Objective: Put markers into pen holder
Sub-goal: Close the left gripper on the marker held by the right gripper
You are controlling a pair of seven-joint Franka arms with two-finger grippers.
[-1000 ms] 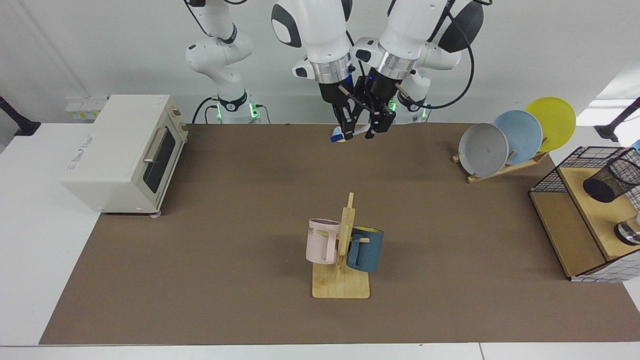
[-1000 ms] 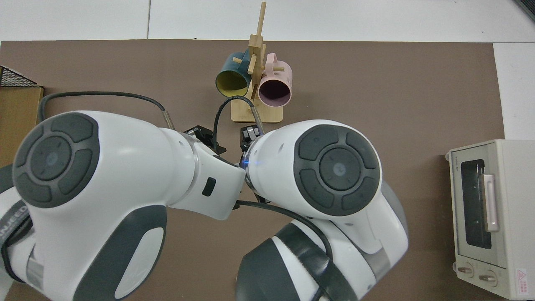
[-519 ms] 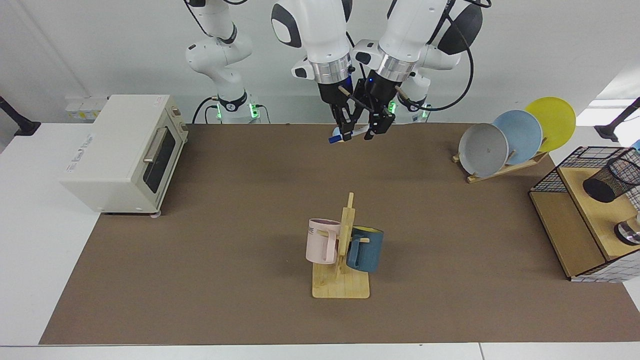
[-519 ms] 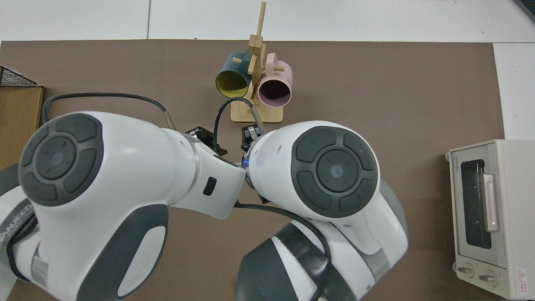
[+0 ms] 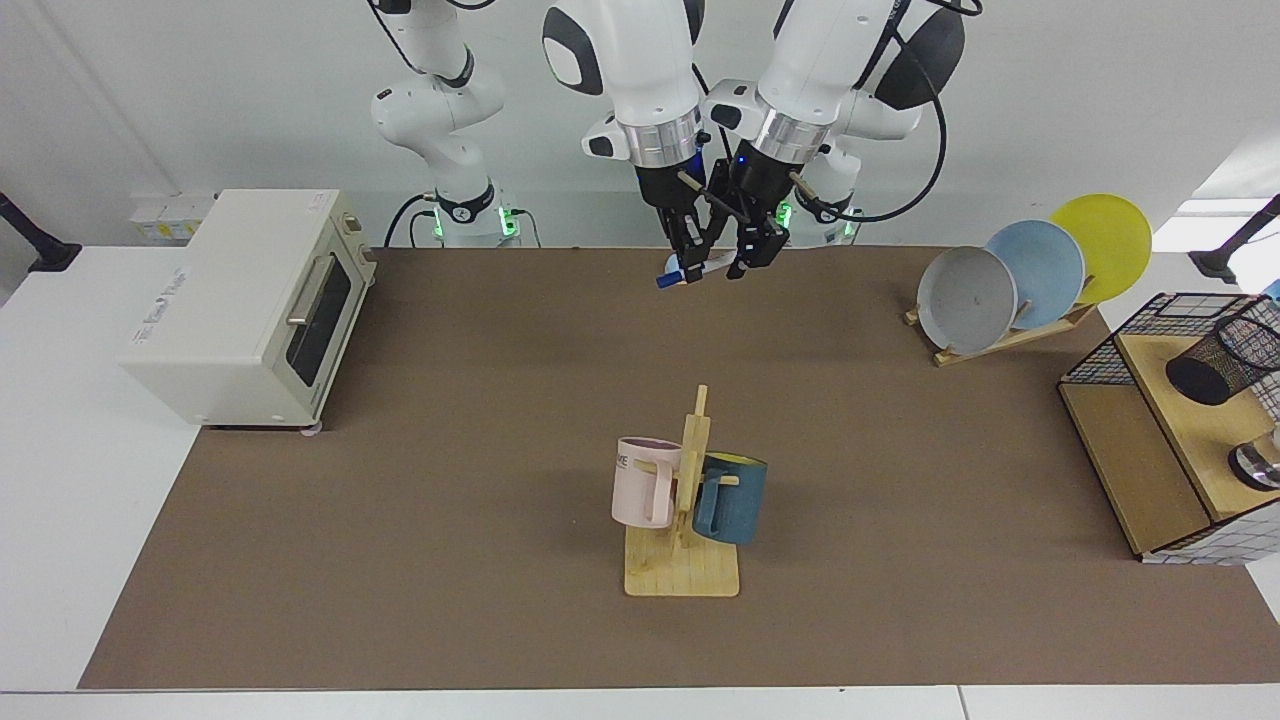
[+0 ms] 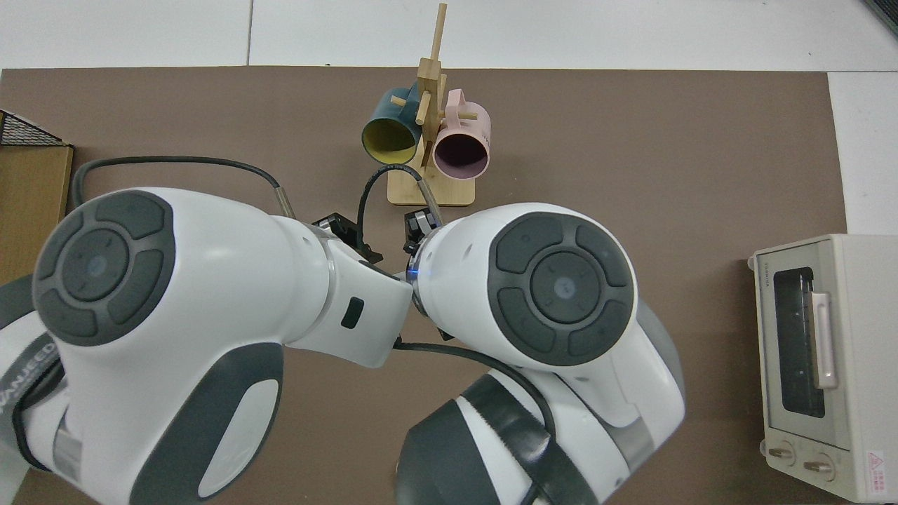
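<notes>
Facing view across table toward arms, top view overhead, both sharing mug rack [image 5: 682, 510]

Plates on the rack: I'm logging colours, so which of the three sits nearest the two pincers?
The grey plate. It stands at the rack's end towards the arms, ahead of the blue plate and the yellow plate.

Both arms are made of smooth white rounded shells with dark grey patches on the sides. In the top view, round dark grey caps split into four curved pads around a ring are seen on the big joints. A shiny silver ring is fitted at each wrist, and the black left gripper [image 5: 752, 252] and right gripper [image 5: 693, 259] are hung below. Black cables are looped from the wrists. Small blue lights are lit by the wrists and green lights at the bases
</notes>
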